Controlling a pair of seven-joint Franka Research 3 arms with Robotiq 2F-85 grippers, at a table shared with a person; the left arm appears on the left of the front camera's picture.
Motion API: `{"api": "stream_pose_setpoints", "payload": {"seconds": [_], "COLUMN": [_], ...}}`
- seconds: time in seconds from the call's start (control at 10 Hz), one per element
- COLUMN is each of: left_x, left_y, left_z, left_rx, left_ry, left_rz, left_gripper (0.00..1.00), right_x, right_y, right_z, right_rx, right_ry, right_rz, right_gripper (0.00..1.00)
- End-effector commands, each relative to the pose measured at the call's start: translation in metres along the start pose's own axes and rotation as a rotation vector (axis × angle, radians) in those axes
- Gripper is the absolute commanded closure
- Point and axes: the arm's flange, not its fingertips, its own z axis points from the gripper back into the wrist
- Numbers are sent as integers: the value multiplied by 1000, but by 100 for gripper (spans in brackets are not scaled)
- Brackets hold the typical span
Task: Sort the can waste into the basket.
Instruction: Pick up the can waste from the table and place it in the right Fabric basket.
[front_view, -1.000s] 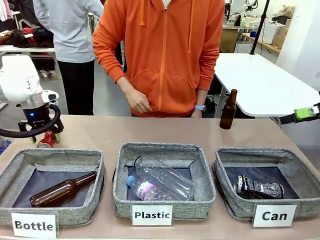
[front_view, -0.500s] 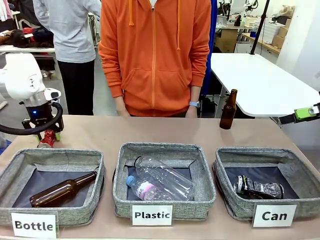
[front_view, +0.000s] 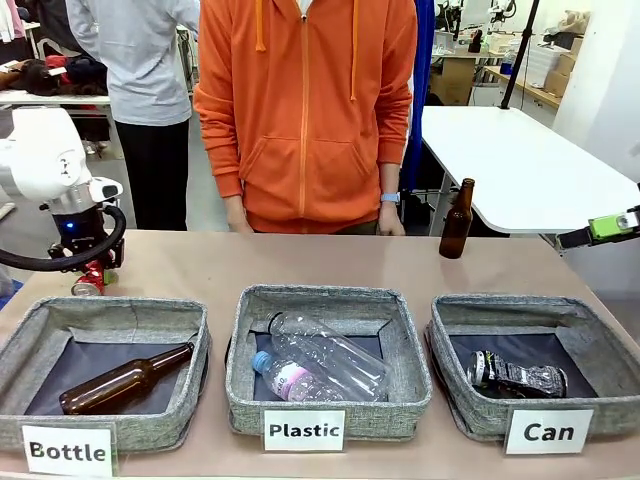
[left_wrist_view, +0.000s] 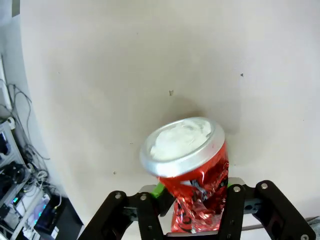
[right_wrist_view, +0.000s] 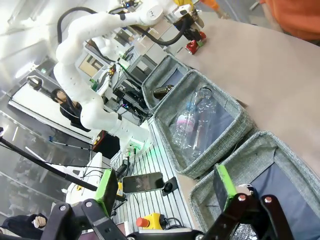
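Observation:
A crushed red can (front_view: 88, 284) lies on the table at the far left, behind the "Bottle" basket. My left gripper (front_view: 89, 272) comes down on it from above. In the left wrist view the red can (left_wrist_view: 192, 170) sits between the fingers, its silver end facing the camera, and the left gripper (left_wrist_view: 192, 216) is shut on its sides. A black and silver crushed can (front_view: 515, 375) lies inside the grey "Can" basket (front_view: 452, 312) at the front right. My right gripper (right_wrist_view: 165, 191) hovers open and empty off the table's right side, showing as a green pad (front_view: 606, 227).
The "Plastic" basket (front_view: 300, 297) holds clear bottles, and the "Bottle" basket (front_view: 100, 306) holds a brown bottle. Another brown bottle (front_view: 457, 220) stands upright at the far right. A person in an orange hoodie (front_view: 305, 110) stands at the far edge.
My left gripper's fingers have closed in on the red can, which shifted slightly left. The person straightened up and dropped both hands. The right arm has not moved.

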Motion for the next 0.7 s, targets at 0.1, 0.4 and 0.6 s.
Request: {"api": "stream_pose_setpoints", "payload": {"seconds": [0.1, 0.4, 0.6], "left_x": [1, -4, -30], "left_y": [-5, 6, 21], "left_z": [0, 25, 75], "left_rx": [27, -40, -136], "left_ry": [-7, -51, -105], "left_rz": [24, 54, 27], "left_gripper": [100, 100, 100], "right_x": [-1, -1, -1], "right_y": [1, 1, 1], "right_z": [0, 0, 0], "right_rx": [-6, -6, -6], "right_ry": [0, 0, 0], "right_rz": [18, 18, 18], "right_gripper": [0, 0, 0]}}
